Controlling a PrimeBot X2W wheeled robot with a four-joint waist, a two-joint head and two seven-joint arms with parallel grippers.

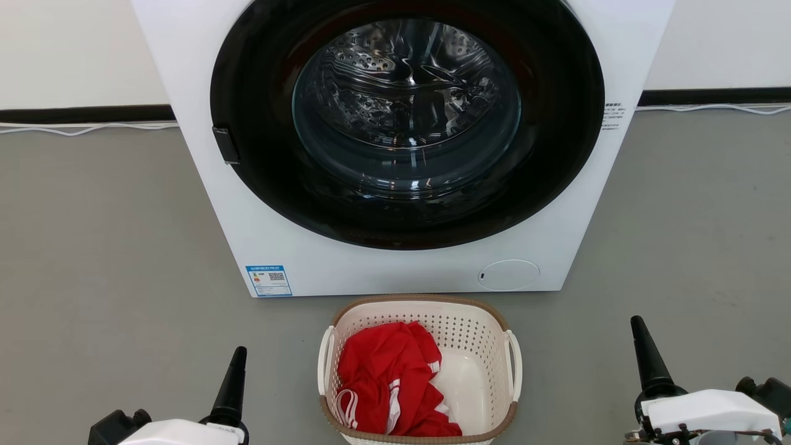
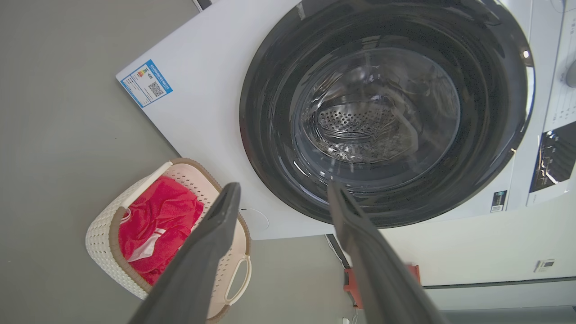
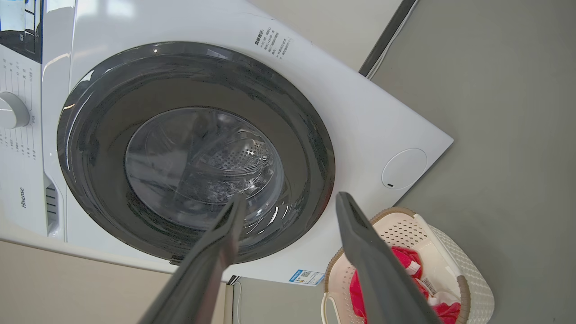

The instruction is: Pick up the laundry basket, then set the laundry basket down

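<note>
Dark tapered fingers of the left end effector point(image 2: 283, 186) and the right end effector point(image 3: 290, 196) stand wide apart, holding nothing, low at either side of the head view. Between them, touched by neither, the small cream-white perforated plastic laundry basket point(image 1: 420, 300) with a tan woven-look rim sits upright on the grey floor point(image 1: 93, 247), just before the white front-loading washer point(image 1: 204, 204). Its long axis seems to run along the washer's front, with white loop handles facing left and right; a crumpled red garment point(image 1: 383, 371) lies inside
</note>
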